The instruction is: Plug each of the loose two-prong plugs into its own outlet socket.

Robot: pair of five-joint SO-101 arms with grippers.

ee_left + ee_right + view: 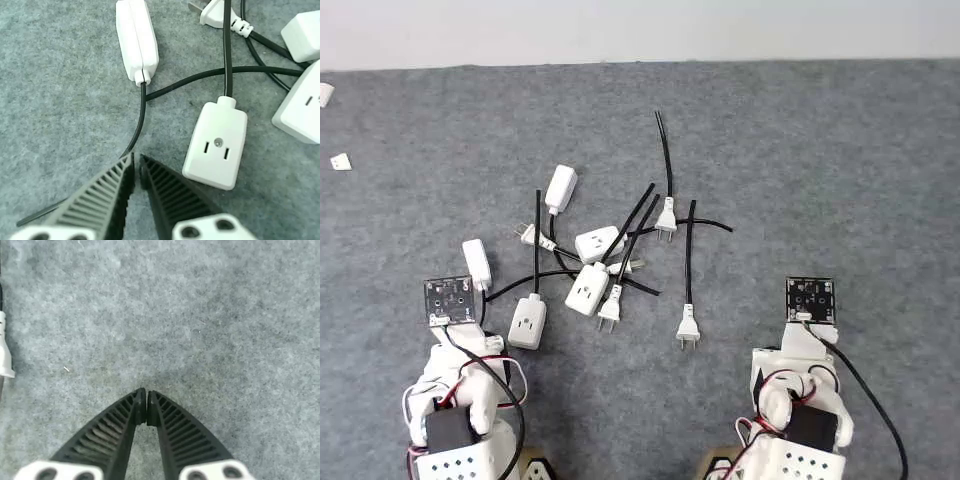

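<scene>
Several white outlet sockets and two-prong plugs on black cords lie tangled at mid-table. One socket [527, 323] [217, 142] lies face up just to the right of my left gripper [137, 167], which is shut and empty above the carpet beside a black cord [140, 115]. A closed white block [136, 37] [477, 263] lies farther ahead. Two more sockets [587, 288] [598, 243] sit in the tangle. Loose plugs lie at centre [609, 308], farther back [666, 218] and toward the right [687, 328]. My right gripper [146, 400] is shut and empty over bare carpet, with that last plug [4, 347] off to its side.
Grey carpet [820, 150] covers the table. Another white block [561, 188] lies at the back of the tangle. Two small white scraps [340, 161] [324, 94] sit at the far left edge. Open carpet lies on the right side and at the back.
</scene>
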